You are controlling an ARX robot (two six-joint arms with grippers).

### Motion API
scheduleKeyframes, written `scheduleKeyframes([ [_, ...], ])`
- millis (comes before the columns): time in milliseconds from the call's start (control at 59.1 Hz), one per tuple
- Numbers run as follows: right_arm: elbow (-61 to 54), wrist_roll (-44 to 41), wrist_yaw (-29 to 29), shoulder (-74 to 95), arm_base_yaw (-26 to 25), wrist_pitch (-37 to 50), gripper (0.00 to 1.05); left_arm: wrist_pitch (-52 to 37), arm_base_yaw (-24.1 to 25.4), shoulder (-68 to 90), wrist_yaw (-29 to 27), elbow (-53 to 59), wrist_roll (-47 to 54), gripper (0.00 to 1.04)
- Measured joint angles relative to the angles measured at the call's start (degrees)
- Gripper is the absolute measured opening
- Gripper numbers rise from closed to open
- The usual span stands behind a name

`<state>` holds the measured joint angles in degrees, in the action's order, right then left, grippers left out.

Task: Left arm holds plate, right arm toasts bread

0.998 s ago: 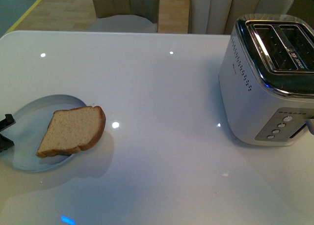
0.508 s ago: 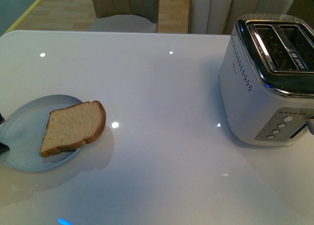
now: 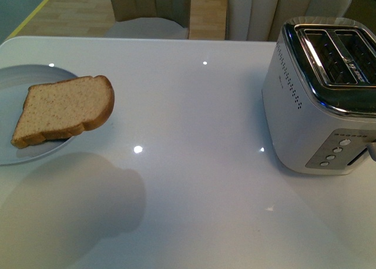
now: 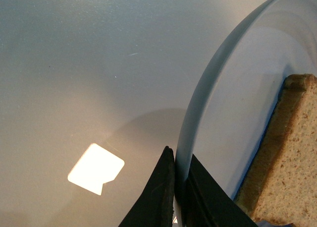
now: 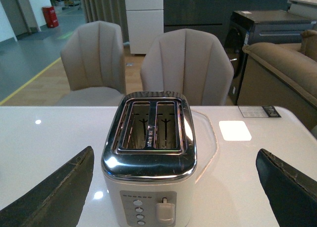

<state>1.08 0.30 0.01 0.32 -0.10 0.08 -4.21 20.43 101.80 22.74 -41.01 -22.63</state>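
Left hand (image 4: 181, 160) pinches plate (image 4: 199, 95) rim above glossy white table (image 3: 194, 181); right hand (image 5: 174, 152) spread wide; chairs (image 5: 185, 63) beyond.

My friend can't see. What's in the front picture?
A slice of brown bread lies on a pale blue plate at the left edge, up off a shiny white table, with its shadow below. A silver two-slot toaster stands at the right, slots empty. No robot arms show.

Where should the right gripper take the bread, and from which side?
Grip the bread by its rounded crust end, coming from the toaster side. The slice lies flat on the plate, but that end overhangs the rim, leaving room for a finger beneath.
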Motion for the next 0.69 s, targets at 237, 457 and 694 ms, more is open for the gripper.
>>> scheduleKeyframes([
  [237,0.0,0.0,0.0,0.0,0.0,0.0,0.96,6.8,-9.7,-19.0,-1.6,3.6,-8.5,0.03],
  [457,0.0,0.0,0.0,0.0,0.0,0.0,0.96,10.4,-20.5,-26.1,-6.8,3.9,-15.9,0.03],
  [694,0.0,0.0,0.0,0.0,0.0,0.0,0.96,13.5,-31.4,-28.7,-11.7,3.9,-22.6,0.03],
])
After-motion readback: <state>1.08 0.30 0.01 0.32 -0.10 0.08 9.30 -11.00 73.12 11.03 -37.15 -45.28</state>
